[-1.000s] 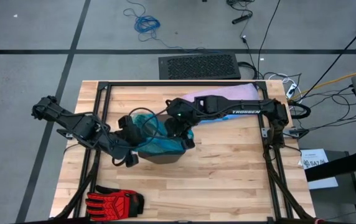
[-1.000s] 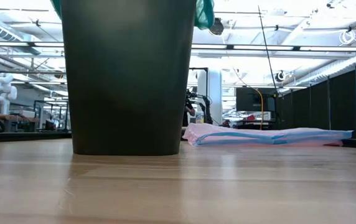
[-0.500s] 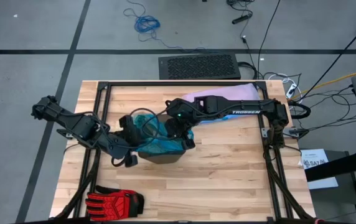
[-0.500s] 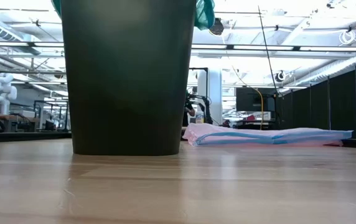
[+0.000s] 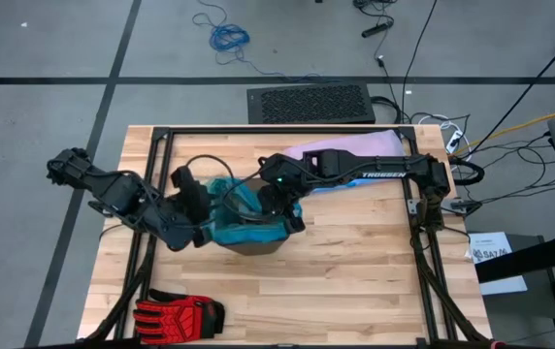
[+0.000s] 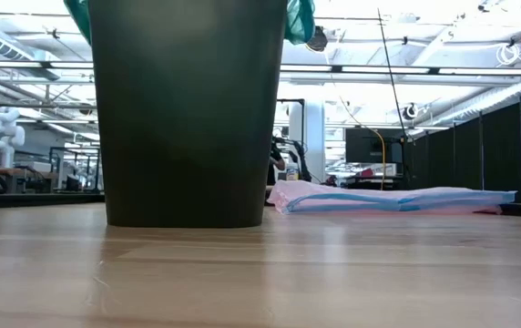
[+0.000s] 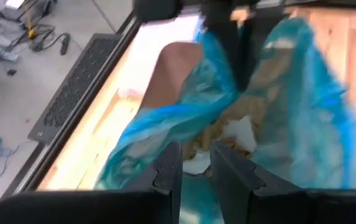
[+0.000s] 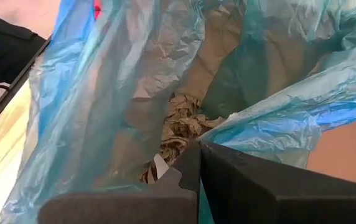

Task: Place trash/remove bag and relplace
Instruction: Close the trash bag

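Note:
A dark bin (image 6: 188,109) stands mid-table, lined with the teal bag (image 5: 248,218), whose rim drapes over the bin's top. The trash (image 7: 228,134), white paper wads and tan shreds, lies at the bottom inside the bag (image 8: 178,127). My left gripper (image 7: 195,167) hovers at the bin's left side, slanting down over the bag's mouth. It is open, with a narrow gap and nothing between its fingers. My right gripper (image 5: 285,215) is at the bin's right rim, shut on the bag. My right gripper pinches a gathered fold of the bag's rim (image 8: 228,132) between its two fingers, on the bin's right side. The fingers slant down from the table's right. The plastic runs from the fingertips into the bin, while the rest of the bag stays inside it.
A pale lilac bag (image 5: 355,145) lies flat at the table's far right, behind the bin (image 6: 388,199). A red-and-black glove (image 5: 176,315) lies near the front left edge. A black frame (image 5: 161,136) runs round the tabletop.
My left gripper has risen a little and drawn back from the bin toward the table's left and far side, its wrist turning. The teal rim on the bin's left side now shows more. My right gripper and the bin have kept still.

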{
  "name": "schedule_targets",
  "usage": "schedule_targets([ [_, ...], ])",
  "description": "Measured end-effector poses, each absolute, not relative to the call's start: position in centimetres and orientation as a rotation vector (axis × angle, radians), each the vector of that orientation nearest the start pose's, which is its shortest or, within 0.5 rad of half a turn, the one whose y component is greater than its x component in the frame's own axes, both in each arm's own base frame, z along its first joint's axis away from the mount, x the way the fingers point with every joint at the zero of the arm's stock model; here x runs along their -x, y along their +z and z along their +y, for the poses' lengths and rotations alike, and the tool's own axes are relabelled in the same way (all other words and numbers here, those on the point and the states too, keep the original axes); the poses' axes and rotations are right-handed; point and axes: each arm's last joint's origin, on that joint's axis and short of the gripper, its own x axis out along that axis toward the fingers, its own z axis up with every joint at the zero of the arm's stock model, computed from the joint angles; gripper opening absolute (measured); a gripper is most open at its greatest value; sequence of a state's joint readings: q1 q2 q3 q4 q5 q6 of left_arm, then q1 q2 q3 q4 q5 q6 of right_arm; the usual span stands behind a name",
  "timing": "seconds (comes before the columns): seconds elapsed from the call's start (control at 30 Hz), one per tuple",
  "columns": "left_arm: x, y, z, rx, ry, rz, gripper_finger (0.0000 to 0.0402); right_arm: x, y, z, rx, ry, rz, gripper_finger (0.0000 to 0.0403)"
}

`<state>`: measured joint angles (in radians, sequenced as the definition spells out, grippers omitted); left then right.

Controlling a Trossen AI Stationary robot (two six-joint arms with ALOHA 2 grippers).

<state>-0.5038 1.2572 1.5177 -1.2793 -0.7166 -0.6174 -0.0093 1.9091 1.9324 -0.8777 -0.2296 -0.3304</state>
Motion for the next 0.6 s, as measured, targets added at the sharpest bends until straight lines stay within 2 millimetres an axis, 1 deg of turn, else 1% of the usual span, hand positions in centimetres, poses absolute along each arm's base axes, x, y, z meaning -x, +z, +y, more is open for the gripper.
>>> schedule_targets([
  [0.07,-18.4,39.6,-8.1,0.032,0.484,0.767,0.0081,-41.4,34.6,0.3,0.207,0.347,0.809,0.0000],
  [0.13,-17.5,39.1,-7.7,0.098,0.577,0.814,0.0079,-41.4,34.5,0.3,0.206,0.350,0.813,0.0000],
  [0.2,-16.7,38.8,-7.4,0.162,0.664,0.834,0.0068,-41.3,34.5,0.3,0.207,0.352,0.819,0.0000],
  [0.3,-16.5,38.3,-7.5,0.137,0.685,0.774,0.0032,-41.2,34.4,0.3,0.207,0.354,0.829,0.0000],
  [0.37,-15.8,38.2,-7.3,0.163,0.720,0.714,0.0009,-41.2,34.4,0.3,0.210,0.356,0.832,0.0000],
  [0.4,-15.1,38.2,-7.0,0.169,0.732,0.680,0.0006,-41.2,34.4,0.3,0.210,0.358,0.836,0.0000],
  [0.47,-13.6,38.2,-6.2,0.238,0.742,0.617,0.0004,-41.1,34.3,0.3,0.216,0.362,0.843,0.0000],
  [0.6,-11.7,36.3,-5.3,0.376,0.773,0.629,0.0002,-41.0,34.3,0.3,0.224,0.369,0.856,0.0000],
])
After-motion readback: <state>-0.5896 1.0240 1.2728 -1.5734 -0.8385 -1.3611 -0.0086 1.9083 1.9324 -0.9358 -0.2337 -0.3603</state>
